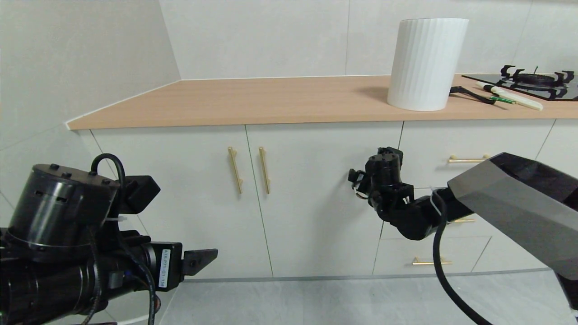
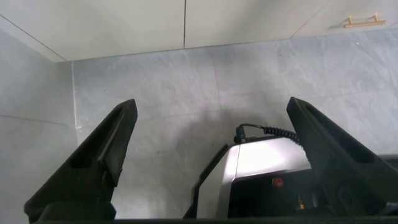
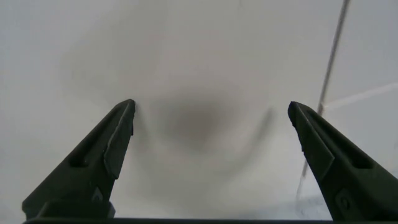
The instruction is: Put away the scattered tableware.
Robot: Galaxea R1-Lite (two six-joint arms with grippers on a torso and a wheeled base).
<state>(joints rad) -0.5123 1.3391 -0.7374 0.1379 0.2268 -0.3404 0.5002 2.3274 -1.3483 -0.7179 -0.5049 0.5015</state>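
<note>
Currently, the left gripper sits in the lower left of the head view, low in front of the base cabinets. Its fingers are released and spread wide with nothing between them, and the grey tiled floor lies beyond them.

The right gripper sits at centre right of the head view, level with the cabinet fronts and pointed at a plain cabinet door. Its fingers are likewise released and wide apart, grasping nothing, with the door surface close in front of them.

The wooden worktop runs across the upper part of the head view. A white ribbed container stands upright on it at upper right. Just beside the container, toward the right edge of the frame, two utensils lie flat on the worktop: a black-handled utensil and a cream-handled utensil with a green band. The cream-handled utensil lies along the near edge of the black hob. Both grippers are well apart from the utensils, below worktop level.

Two gold handles are mounted vertically on the doors at centre left.
</note>
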